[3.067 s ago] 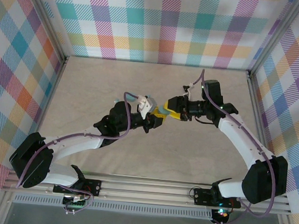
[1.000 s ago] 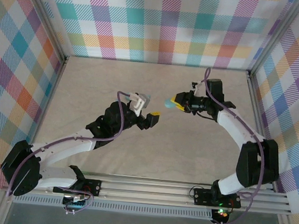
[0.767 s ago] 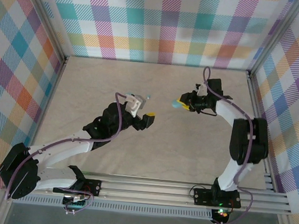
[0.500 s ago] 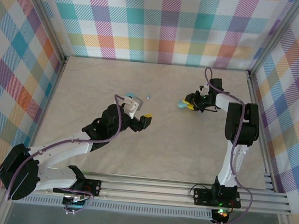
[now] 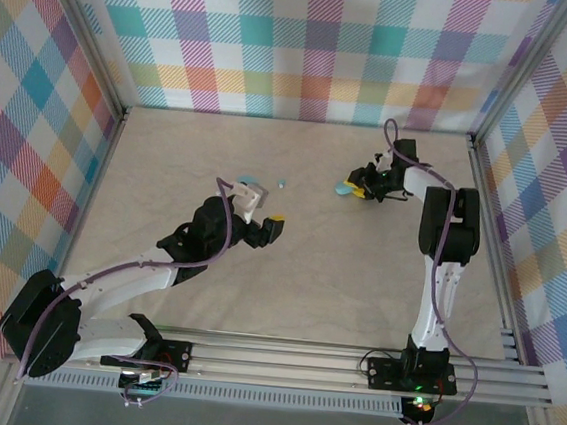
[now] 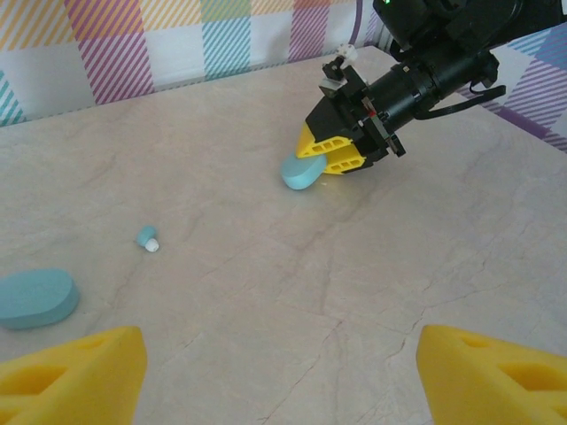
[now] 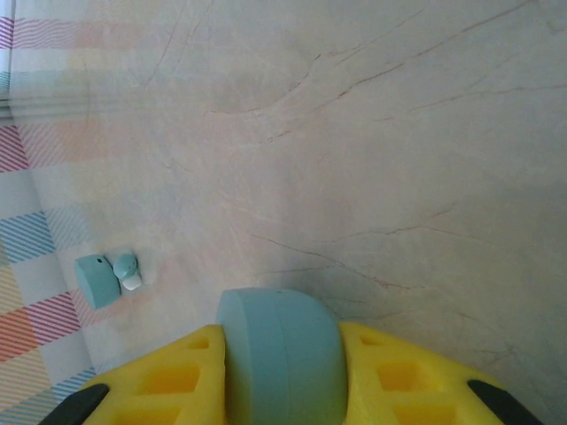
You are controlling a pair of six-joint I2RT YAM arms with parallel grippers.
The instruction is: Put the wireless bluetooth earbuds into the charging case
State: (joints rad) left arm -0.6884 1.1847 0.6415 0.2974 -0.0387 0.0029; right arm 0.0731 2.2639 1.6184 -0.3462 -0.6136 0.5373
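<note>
One tiny blue-grey earbud [image 6: 147,238] lies near the flat left case [image 6: 34,298], well apart from the held right case [image 6: 303,172].

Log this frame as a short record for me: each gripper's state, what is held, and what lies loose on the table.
left gripper: jaws open, holding nothing
right gripper: jaws shut on a pale blue oval case, held low at the beige marbled table
loose on table: second pale blue oval case; tiny pale blue-grey earbud with a white tip, beside it but apart
case lids: both appear closed
task state: the loose earbud is not yet in a case
</note>
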